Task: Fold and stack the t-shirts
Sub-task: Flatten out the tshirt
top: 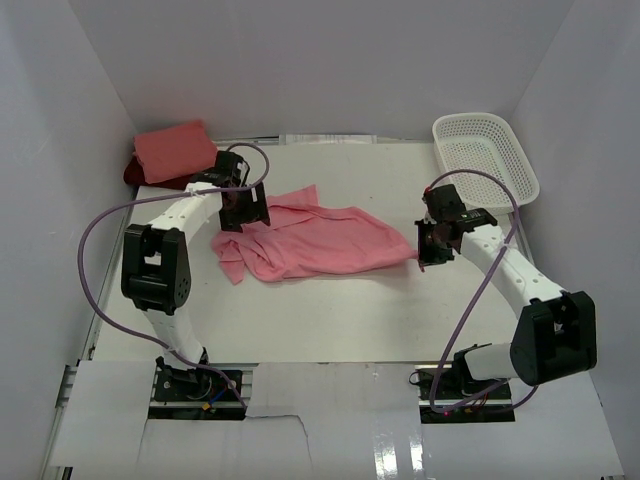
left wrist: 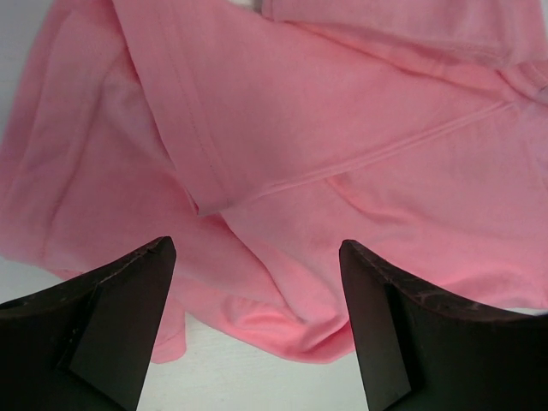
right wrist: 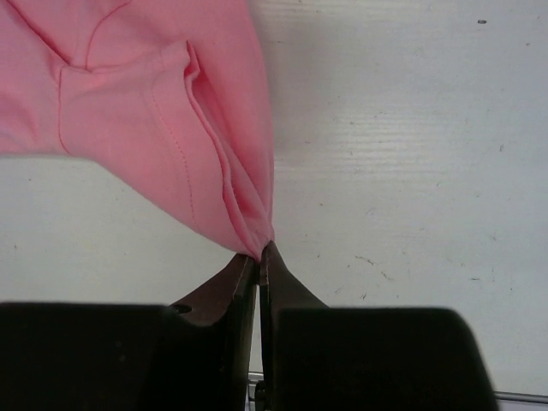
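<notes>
A rose pink t-shirt (top: 318, 243) lies rumpled across the middle of the table. My right gripper (top: 424, 252) is shut on the shirt's right corner (right wrist: 248, 223), pinching a bunched fold just above the table. Over the shirt's left end hovers my left gripper (top: 243, 213), its jaws wide open with nothing between them; crumpled cloth (left wrist: 282, 317) lies beneath the gap. At the far left corner a folded salmon pink t-shirt (top: 175, 150) rests on top of a dark red t-shirt (top: 133, 173), of which only an edge shows.
A white mesh basket (top: 484, 155) stands at the far right corner. White walls close in the table on the left, back and right. Purple cables loop beside both arms.
</notes>
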You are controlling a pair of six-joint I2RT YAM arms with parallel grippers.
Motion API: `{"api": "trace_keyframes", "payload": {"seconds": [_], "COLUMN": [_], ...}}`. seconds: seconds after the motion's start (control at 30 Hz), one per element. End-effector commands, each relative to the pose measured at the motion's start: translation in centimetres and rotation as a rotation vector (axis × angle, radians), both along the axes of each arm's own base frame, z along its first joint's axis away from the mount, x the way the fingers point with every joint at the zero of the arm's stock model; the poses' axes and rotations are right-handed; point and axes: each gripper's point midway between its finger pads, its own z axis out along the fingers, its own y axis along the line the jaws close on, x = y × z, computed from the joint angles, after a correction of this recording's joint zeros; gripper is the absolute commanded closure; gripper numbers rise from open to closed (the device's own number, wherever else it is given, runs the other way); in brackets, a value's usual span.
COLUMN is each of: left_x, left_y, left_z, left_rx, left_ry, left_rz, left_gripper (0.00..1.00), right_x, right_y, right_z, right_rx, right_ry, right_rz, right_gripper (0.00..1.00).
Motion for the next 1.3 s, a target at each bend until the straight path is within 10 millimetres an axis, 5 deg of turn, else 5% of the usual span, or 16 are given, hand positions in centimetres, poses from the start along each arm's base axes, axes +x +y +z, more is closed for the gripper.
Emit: {"api": "trace_keyframes", "payload": {"seconds": [0.0, 0.27, 0.43, 0.6, 1.13, 1.2, 1.27], "left_x": [-0.1, -3.4, -8.4, -12.1, -10.0, -9.9, -10.0], "left_y": [-1.4, -1.0, -3.6, -6.3, -5.0, -5.0, -5.2], "left_z": [1.9, 1.4, 1.1, 0.0, -5.3, -5.9, -6.4], "left_rx": [-0.056, -0.056, -0.132, -0.099, 0.094, 0.104, 0.101], "left_ry": [-0.028, 0.012, 0.059, 0.107, 0.138, 0.155, 0.171], "left_rz": [-0.084, -0.113, -0.224, -0.335, -0.348, -0.357, -0.367], "left_gripper": [0.12, 0.12, 0.14, 0.06, 0.05, 0.09, 0.28], "right_x": [-0.4, 1.6, 3.9, 6.1, 6.8, 6.8, 6.8], "right_y": [0.8, 1.6, 2.8, 3.7, 4.0, 3.9, 3.9], "right_z": [1.2, 3.4, 6.1, 7.9, 10.0, 10.0, 10.0], "right_rx": [0.046, 0.06, 0.087, 0.088, 0.096, 0.095, 0.095], "right_ry": [-0.042, -0.09, -0.146, -0.168, -0.212, -0.213, -0.214], "right_rz": [0.011, 0.038, 0.062, 0.074, 0.074, 0.073, 0.071], "right_gripper": [0.92, 0.92, 0.92, 0.92, 0.92, 0.92, 0.92]}}
